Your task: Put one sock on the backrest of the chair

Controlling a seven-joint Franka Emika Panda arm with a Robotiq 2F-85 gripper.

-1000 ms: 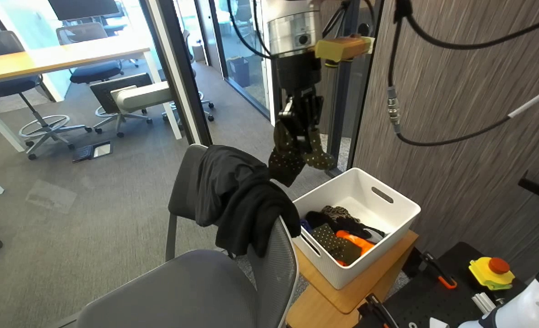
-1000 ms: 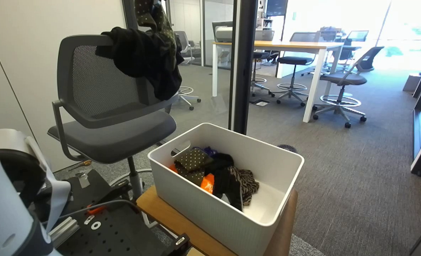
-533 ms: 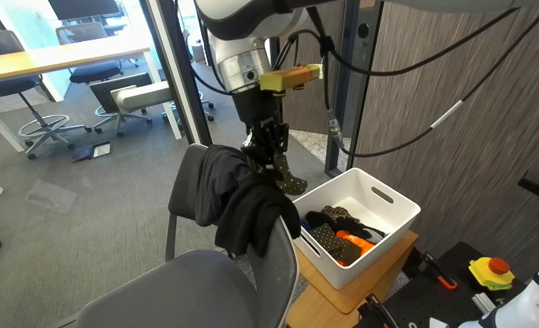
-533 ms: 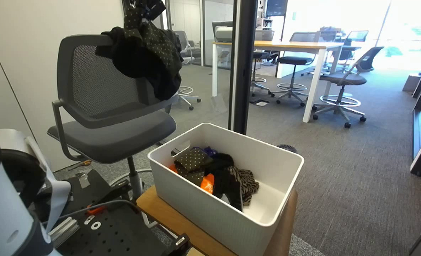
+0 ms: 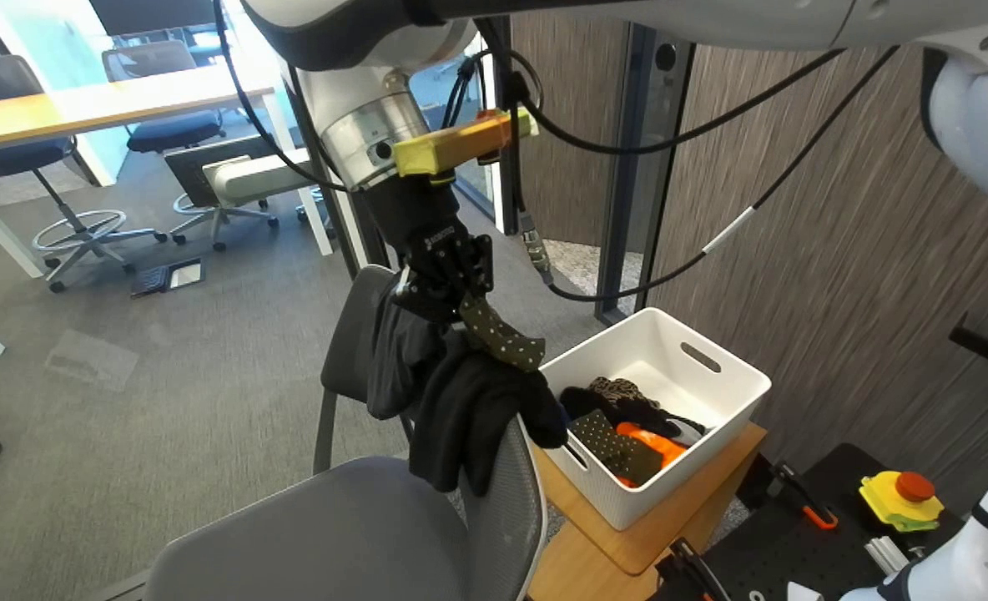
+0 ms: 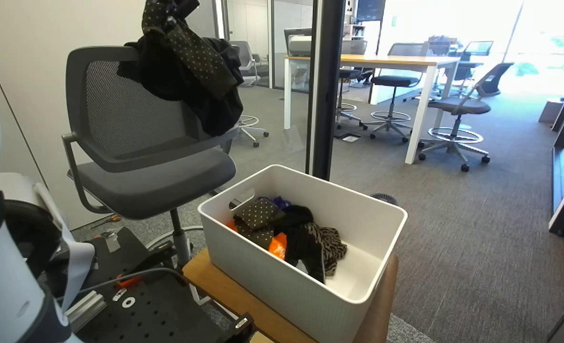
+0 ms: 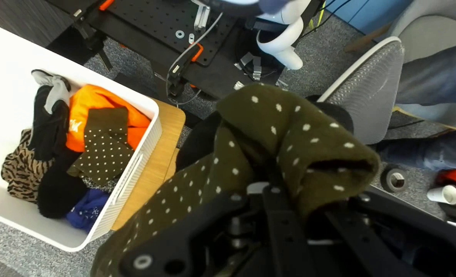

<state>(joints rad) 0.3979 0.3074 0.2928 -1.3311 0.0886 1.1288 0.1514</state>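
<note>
The olive-brown sock with pale dots [image 5: 502,335] hangs from my gripper [image 5: 454,310] at the chair's backrest. It lies against the black garment [image 5: 471,409] draped over the backrest of the grey chair [image 5: 506,492]. In an exterior view the sock [image 6: 201,59] drapes down over the garment on the mesh backrest [image 6: 139,105]. In the wrist view my gripper [image 7: 295,182] is shut on the sock [image 7: 181,200], which bulges out on both sides of the fingers and hides one fingertip. The backrest [image 7: 374,92] shows beyond it.
A white bin [image 5: 732,380] stands on a wooden stand [image 5: 573,480] beside the backrest. It holds another dotted sock [image 5: 615,446], an orange item [image 5: 651,438] and other clothes. A black table with tools [image 6: 153,305] stands near the robot base. A glass partition's dark post [image 6: 325,90] rises behind.
My gripper has moved left and down to the backrest with the sock, which now rests against the black garment. The backrest and garment have shifted slightly in the last half second.
</note>
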